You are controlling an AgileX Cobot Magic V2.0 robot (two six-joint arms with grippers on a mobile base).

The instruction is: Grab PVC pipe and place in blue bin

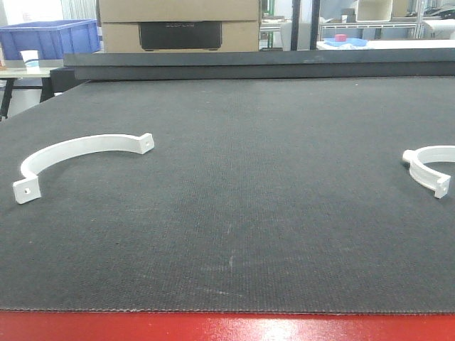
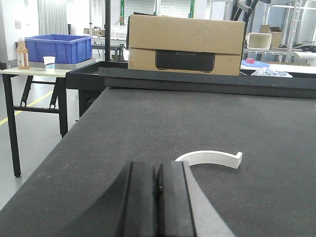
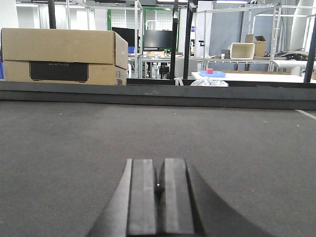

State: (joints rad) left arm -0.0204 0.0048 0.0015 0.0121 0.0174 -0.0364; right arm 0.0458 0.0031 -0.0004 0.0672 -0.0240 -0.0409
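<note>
Landmark: brown cardboard box (image 1: 178,25) at the far edge of the dark woven mat (image 1: 249,213).
White curved PVC pipe piece (image 1: 78,148): flat on the mat, nearer than the box, to its left.
Second white curved piece (image 1: 435,152): nearer than the box, far to its right.
Blue plastic bin (image 1: 50,37): left of the box, off the mat.
Left gripper (image 2: 157,197): pads pressed together, holding nothing.
Right gripper (image 3: 158,197): pads together, holding nothing.

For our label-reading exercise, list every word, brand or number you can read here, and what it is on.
Cardboard box, dark panel: faint lettering, possibly "ECOFLOW", too blurred to be sure.
Bottle label: too small to read.
Paper cup print: too small to read.
No other text is readable.
</note>
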